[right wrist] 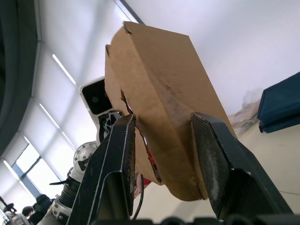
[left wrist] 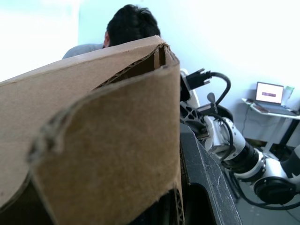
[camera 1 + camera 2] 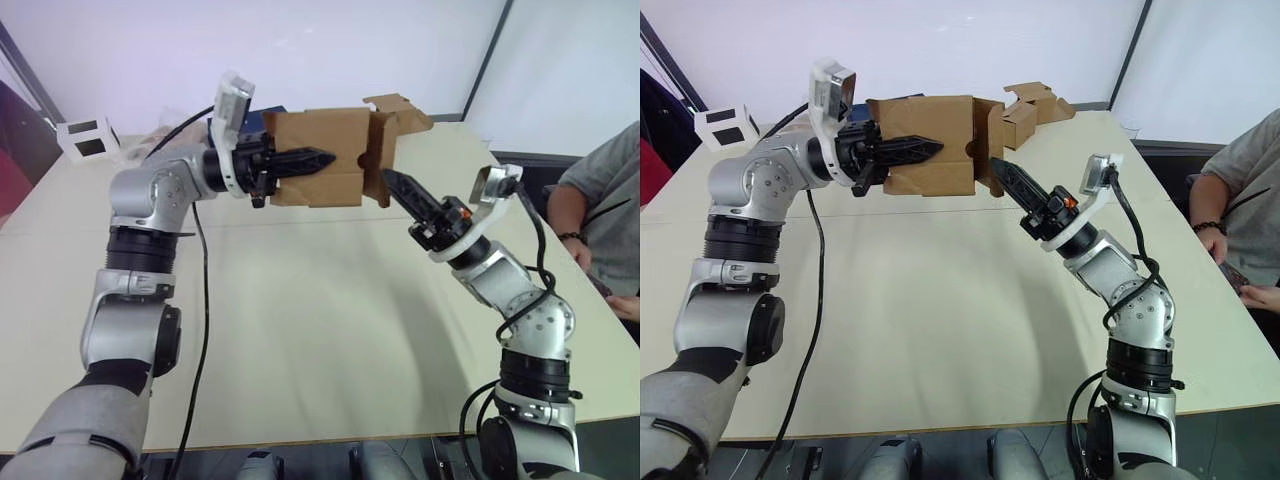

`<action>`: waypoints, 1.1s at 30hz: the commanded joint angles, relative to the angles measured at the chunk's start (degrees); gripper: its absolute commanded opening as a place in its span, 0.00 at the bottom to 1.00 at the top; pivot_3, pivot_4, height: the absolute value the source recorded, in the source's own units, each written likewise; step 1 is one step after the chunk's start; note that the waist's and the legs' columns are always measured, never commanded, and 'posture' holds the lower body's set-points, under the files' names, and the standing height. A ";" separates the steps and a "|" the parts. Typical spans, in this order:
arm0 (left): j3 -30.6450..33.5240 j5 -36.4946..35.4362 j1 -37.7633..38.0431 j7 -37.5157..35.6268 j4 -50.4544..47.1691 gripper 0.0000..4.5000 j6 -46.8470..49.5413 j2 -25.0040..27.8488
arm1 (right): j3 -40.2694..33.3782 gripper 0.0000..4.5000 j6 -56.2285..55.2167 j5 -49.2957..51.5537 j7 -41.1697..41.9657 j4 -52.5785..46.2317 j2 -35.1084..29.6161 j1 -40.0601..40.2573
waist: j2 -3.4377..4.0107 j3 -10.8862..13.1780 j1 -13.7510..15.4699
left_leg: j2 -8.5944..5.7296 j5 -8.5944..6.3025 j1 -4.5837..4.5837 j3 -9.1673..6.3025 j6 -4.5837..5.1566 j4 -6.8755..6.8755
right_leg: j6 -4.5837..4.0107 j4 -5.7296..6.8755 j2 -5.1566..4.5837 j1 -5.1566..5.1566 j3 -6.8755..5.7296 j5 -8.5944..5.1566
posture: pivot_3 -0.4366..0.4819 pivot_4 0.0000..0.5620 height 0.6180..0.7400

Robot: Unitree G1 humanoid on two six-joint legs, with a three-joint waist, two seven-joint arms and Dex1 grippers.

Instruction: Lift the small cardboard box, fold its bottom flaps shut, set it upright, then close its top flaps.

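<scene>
Unmarked brown small cardboard box [image 3: 318, 155] held aloft by left end effector [image 3: 318, 160].

Beige table [image 3: 300, 330], white walls [image 3: 350, 50]

No text, label, brand, number or sign is showing readably anywhere, neither on the small cardboard box [image 3: 318, 155], nor on the laptop [image 2: 270, 92] whose screen is glowing too small to read.
</scene>
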 commanded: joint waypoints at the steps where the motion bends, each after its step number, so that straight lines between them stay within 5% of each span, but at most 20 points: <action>1: 1.02 -1.22 -1.30 -0.23 -2.51 0.00 0.35 0.75 | -0.88 0.27 -0.70 2.05 -0.36 -1.62 -0.04 -0.21 | 0.00 0.00 0.00 | 0.00 0.00 0.00 0.00 0.00 0.00 | 0.00 0.00 0.00 0.00 0.00 0.00 | 0.48 0.27 1.00; 2: 0.99 -1.24 -1.30 -0.26 -2.56 0.00 0.45 0.74 | -0.81 0.21 -0.78 2.14 -0.42 -1.66 -0.08 -0.17 | 0.00 0.00 0.00 | 0.00 0.00 0.00 0.00 0.00 0.00 | 0.00 0.00 0.00 0.00 0.00 0.00 | 0.48 0.27 1.00; 33: -0.08 0.30 -0.23 0.49 -2.26 0.00 -1.58 -0.22 | 5.87 0.21 -5.34 -2.44 -4.52 -5.29 4.20 -1.77 | 0.00 0.00 0.01 | 0.00 0.00 0.00 0.00 -0.01 0.00 | 0.00 0.00 0.00 -0.01 0.00 0.00 | 0.48 0.27 1.00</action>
